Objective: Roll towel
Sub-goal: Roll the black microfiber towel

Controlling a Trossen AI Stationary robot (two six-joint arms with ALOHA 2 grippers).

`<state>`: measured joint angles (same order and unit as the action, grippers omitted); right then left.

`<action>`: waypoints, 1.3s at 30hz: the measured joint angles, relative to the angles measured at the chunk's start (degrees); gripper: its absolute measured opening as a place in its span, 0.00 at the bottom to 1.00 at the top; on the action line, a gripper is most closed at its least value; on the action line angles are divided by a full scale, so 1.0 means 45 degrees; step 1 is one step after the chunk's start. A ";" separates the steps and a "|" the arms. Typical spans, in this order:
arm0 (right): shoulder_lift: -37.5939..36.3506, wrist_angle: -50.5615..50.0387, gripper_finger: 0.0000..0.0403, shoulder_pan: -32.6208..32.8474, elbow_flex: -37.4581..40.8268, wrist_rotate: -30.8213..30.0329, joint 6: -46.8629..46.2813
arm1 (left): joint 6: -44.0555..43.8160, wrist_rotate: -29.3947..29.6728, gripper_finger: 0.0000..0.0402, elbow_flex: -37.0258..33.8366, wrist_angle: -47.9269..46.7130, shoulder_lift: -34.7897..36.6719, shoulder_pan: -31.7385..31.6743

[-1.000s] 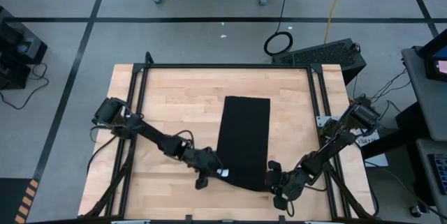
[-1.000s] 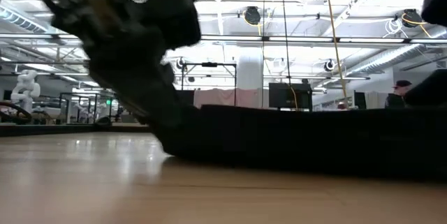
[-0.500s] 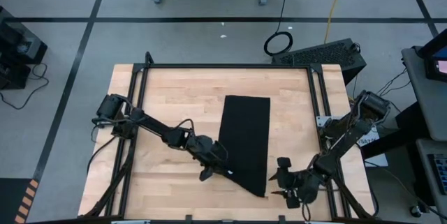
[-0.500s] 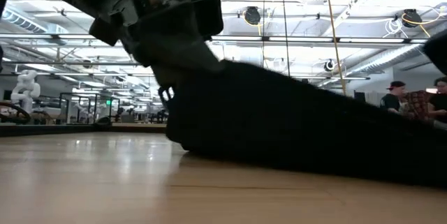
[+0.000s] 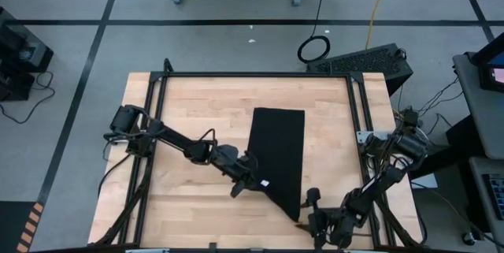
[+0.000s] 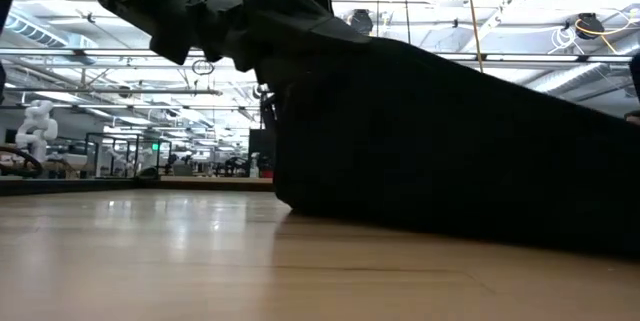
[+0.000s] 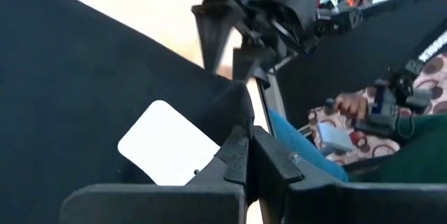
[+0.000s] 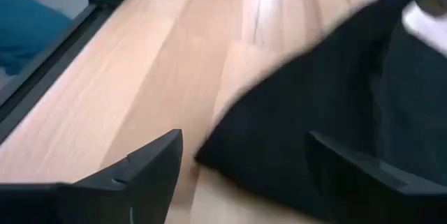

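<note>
- The black towel [image 5: 277,154] lies lengthwise on the wooden tabletop [image 5: 197,111], slightly right of its middle. Its far end lies flat, while its near left corner is lifted and folded inward, so the near edge runs on a slant toward the right.
- The left gripper [image 5: 253,180] has its fingers pinched tight on that lifted corner, right beside the small white tag [image 7: 167,144]. The low view shows the cloth hanging from it like a tent.
- The right gripper [image 5: 311,210] sits at the near right corner of the towel with its fingers [image 8: 150,165] spread wide and nothing between them. The cloth edge lies on the wood just ahead of them.
- Risk: only one corner is held, so pulling it farther would likely make a diagonal fold and a cone rather than an even roll.
- Risk: the pinch takes little cloth near the tag, so a quick pull could slip the corner free and drop the fold.
- Risk: if the right gripper closes where it stands, it may catch only wood or a thin edge, leaving that side behind.
- Risk: the free right corner could drag across the table as the left arm moves, skewing the whole towel.
- A person sits beyond the table, visible in the left wrist view, well clear of the arms.
</note>
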<state>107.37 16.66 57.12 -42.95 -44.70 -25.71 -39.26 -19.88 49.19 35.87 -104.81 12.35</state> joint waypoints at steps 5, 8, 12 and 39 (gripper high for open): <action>0.0484 -0.1380 0.68 0.0051 -0.1200 -0.0406 0.0083 | -0.0190 -0.0066 0.03 0.0000 0.0566 0.0000 -0.0330; 0.0773 -0.2454 0.68 0.0089 -0.1922 -0.0447 -0.0465 | -0.0205 -0.0207 0.03 0.0000 0.0738 0.0005 -0.0522; 0.1180 -0.4642 0.68 0.0112 -0.2732 -0.1280 -0.2174 | -0.0200 -0.0322 0.03 0.0000 0.0729 0.0005 -0.0575; 0.0731 -0.8522 0.01 0.0165 -0.4638 0.0517 -0.4478 | 0.0640 -0.0656 0.03 0.0000 -0.1879 0.0005 0.1235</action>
<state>110.66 -21.68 57.86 -63.82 -42.38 -45.87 -36.38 -22.83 49.19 27.41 -104.79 17.90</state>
